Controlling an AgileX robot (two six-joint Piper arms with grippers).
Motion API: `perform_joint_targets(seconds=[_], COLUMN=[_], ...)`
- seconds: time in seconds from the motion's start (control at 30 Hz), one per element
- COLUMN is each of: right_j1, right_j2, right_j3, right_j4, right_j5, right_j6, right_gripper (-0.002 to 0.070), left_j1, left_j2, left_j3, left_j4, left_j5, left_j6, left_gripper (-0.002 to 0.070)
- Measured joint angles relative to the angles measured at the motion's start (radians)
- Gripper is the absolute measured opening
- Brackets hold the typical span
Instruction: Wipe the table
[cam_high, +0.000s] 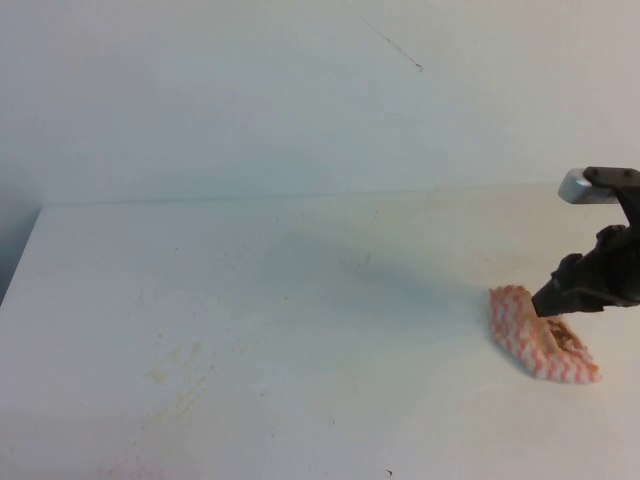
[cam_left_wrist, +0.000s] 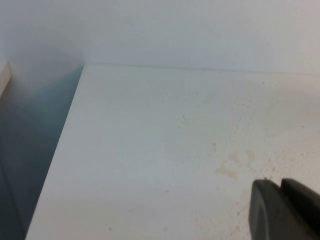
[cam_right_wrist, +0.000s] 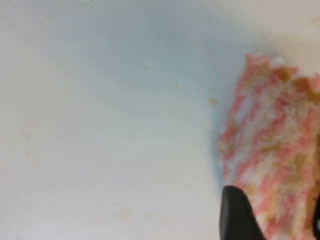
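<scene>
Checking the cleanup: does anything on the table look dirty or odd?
Yes. Faint brown stains mark the table at front left, near the left gripper. The crumpled cloth, soiled brown, lies far right under the open right gripper.

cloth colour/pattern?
Cloth: white, pink-red zigzags, brown stains; best in right wrist view. Right gripper over it; left gripper above table.

This looks like a bare robot test setup, more lab than home. A plain white desk runs back to a blank pale wall on the far side. A black robot arm reaches in from the right, and faint brownish stains mark the desk's near left.
</scene>
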Motion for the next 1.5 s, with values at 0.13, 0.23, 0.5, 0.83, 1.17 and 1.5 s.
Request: perform_joint_targets(seconds=[0.13, 0.23, 0.5, 0.83, 1.17, 1.5], right_j1=[0.000, 0.000, 0.000, 0.000, 0.000, 0.000], right_j2=[-0.014, -0.060, -0.305, -0.761, -1.071, -1.082], right_j3=[0.000, -0.002, -0.011, 0.061, 0.292, 0.319], right_j4=[0.047, 0.056, 0.053, -0.252, -0.419, -0.308], right_j5=[0.042, 0.053, 0.066, -0.055, -0.128, -0.144], right_j6=[-0.047, -0.054, -0.038, 0.293, 0.528, 0.536], right_gripper=[0.0282, 0.0127, 0.0009, 0.0006, 0.0006, 0.0001], left_j1=[0.000, 0.000, 0.000, 0.000, 0.000, 0.000], left_j2=[0.000, 0.000, 0.000, 0.000, 0.000, 0.004], left_j3=[0.000, 0.000, 0.000, 0.000, 0.000, 0.000], left_j4=[0.000, 0.000, 0.000, 0.000, 0.000, 0.000], left_j5=[0.000, 0.000, 0.000, 0.000, 0.000, 0.000], left_j6=[0.000, 0.000, 0.000, 0.000, 0.000, 0.000], left_gripper=[0.0000, 0.0000, 0.0000, 0.0000, 0.0000, 0.0000])
